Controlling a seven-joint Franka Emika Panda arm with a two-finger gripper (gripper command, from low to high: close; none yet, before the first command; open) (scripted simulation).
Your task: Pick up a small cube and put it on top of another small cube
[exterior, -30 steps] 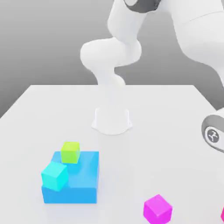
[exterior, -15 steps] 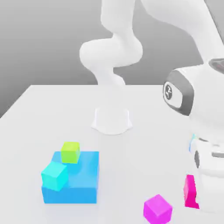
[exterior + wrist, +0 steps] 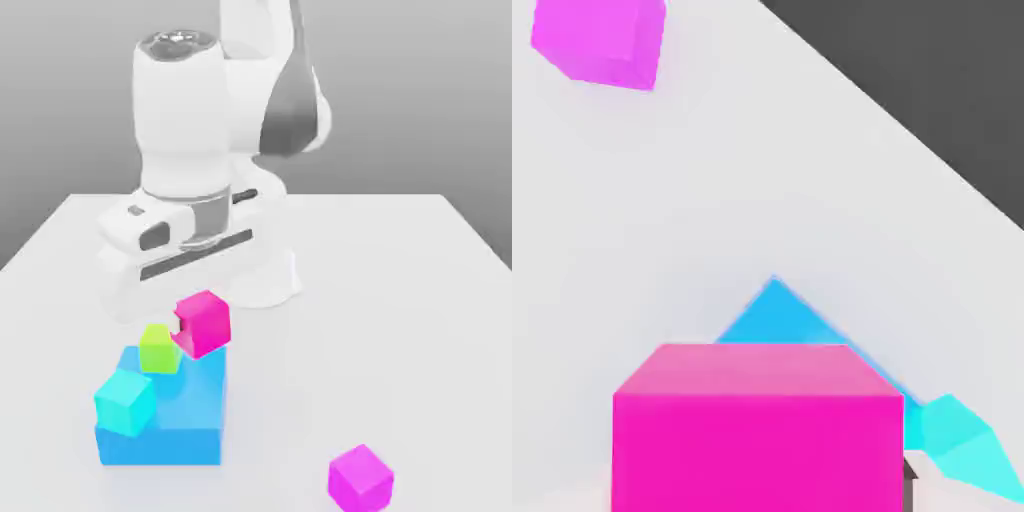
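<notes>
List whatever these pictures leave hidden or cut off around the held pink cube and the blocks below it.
- Gripper: in the exterior view the hand and the held pink cube cover most of its fingers.
- Held pink cube: hand view, cut off by the frame's edge.
- Big blue block: hand view, mostly behind the held cube.
- Second pink cube: hand view, cut off by the frame's edge.

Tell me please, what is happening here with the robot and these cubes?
The gripper is shut on one magenta cube, held in the air above the big blue block. The lime-green cube and cyan cube sit on that block. The other magenta cube lies alone on the white table, nothing stacked on it yet.
</notes>
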